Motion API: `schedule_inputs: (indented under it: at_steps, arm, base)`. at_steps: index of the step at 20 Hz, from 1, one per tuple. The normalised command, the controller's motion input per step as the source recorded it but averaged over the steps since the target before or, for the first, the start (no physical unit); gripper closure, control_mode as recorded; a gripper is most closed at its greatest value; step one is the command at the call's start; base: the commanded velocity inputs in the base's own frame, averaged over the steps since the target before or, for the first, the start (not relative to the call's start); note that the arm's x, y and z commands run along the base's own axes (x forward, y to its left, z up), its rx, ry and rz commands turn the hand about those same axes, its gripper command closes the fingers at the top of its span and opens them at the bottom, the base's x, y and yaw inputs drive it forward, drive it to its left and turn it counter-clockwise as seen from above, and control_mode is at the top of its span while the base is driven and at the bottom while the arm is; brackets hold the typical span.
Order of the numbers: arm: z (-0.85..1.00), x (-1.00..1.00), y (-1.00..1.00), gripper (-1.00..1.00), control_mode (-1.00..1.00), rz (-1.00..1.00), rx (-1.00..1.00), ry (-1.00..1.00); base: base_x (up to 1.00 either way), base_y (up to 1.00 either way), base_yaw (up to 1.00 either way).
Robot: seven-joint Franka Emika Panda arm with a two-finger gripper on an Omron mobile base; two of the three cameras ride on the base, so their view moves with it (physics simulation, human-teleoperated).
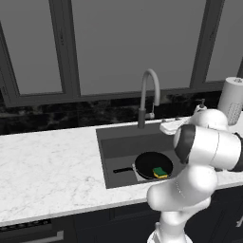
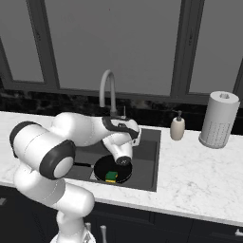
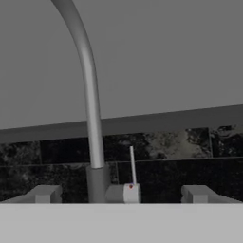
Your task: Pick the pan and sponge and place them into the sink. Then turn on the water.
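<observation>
At the sink (image 1: 107, 142) | pan (image 1: 148, 163) and sponge (image 1: 160, 172) lie in | gripper (image 3: 121, 194) faces faucet lever (image 3: 132, 166), fingers spread, empty | push lever squarely aside for water.

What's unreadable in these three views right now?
- Claw: hand view shows its tips spread open; in the right base view the arm's own body mostly hides it.
- Sink: right part hidden by the arm in the left base view.
- Pan: far rim covered by the wrist in the right base view.
- Faucet: spout end cut off by the hand view's top edge.
</observation>
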Motion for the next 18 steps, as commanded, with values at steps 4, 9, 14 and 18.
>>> schedule_inputs:
  at_steps: [4, 9, 14, 18]
  arm:
    - [0.0, 0.32, 0.0, -1.0, -1.0, 0.0, 0.0, -0.01]
    - [0.0, 0.36, 0.02, -1.0, -1.0, 0.0, 0.0, -0.02]
    - [-0.02, 0.3, 0.1, -1.0, -1.0, 0.0, 0.0, -0.02]
    - [-0.03, 0.25, 0.09, -1.0, -1.0, 0.0, 0.0, -0.01]
  base:
    - [0.0, 0.0, 0.0]
    - [0.0, 0.0, 0.0]
    - [0.0, 0.0, 0.0]
    - [0.0, 0.0, 0.0]
